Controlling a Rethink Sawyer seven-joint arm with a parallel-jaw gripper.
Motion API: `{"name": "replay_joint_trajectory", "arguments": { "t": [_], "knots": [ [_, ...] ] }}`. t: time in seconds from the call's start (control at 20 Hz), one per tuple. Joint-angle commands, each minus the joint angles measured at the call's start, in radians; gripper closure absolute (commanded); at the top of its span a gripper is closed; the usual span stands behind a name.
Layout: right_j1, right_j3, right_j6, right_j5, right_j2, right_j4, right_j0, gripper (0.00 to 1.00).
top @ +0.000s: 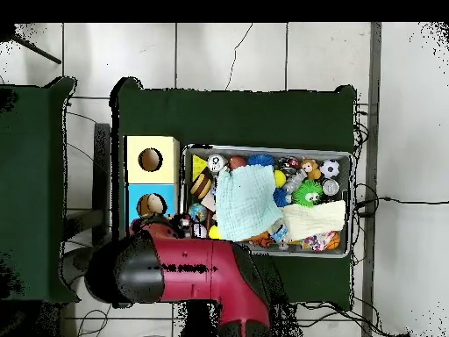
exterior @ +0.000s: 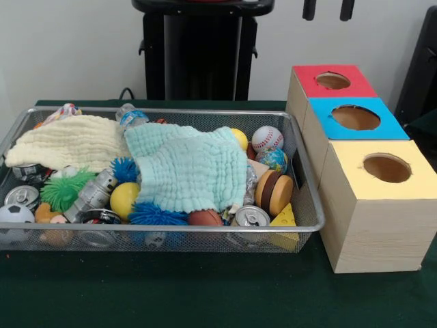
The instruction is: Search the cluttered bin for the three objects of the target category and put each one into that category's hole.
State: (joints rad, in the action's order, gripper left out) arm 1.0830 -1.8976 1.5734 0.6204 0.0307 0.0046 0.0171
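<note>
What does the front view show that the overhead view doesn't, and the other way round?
Only the front view shows the red-topped box with its round hole, and the tool's tips at the top edge. Only the overhead view shows the red and black arm, which covers that box, and the tiled floor. Both show the wire bin, the mint cloth, the cream cloth, and the blue-topped box and yellow-topped box.

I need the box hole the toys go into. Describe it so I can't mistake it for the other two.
Look beside the wire bin, where three pale wooden boxes stand in a row. The red-topped box is the one at the far end, nearest the robot's pedestal. Its round hole sits in that red top, while its neighbours are topped blue and yellow.
</note>
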Motion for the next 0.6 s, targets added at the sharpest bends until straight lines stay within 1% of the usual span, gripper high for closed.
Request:
{"name": "replay_joint_trajectory", "arguments": {
  "t": [0.05, 0.15, 0.2, 0.25, 0.3, 0.5, 0.6],
  "knots": [
    [-0.037, 0.067, 0.069, 0.079, -0.028, -0.014, 0.075, 0.0],
    [-0.032, 0.038, 0.002, 0.082, -0.065, 0.002, 0.116, 0.0],
    [-0.032, 0.041, -0.027, 0.081, -0.077, -0.004, 0.136, 0.0],
    [-0.031, 0.038, -0.063, 0.091, -0.095, -0.007, 0.159, 0.0],
    [-0.034, 0.025, -0.084, 0.126, -0.109, 0.001, 0.179, 0.0],
    [-0.02, -0.005, -0.115, 0.128, -0.139, 0.016, 0.257, 0.0],
    [-0.021, -0.005, -0.131, 0.142, -0.134, -0.016, 0.291, 0.0]
  ]
}}
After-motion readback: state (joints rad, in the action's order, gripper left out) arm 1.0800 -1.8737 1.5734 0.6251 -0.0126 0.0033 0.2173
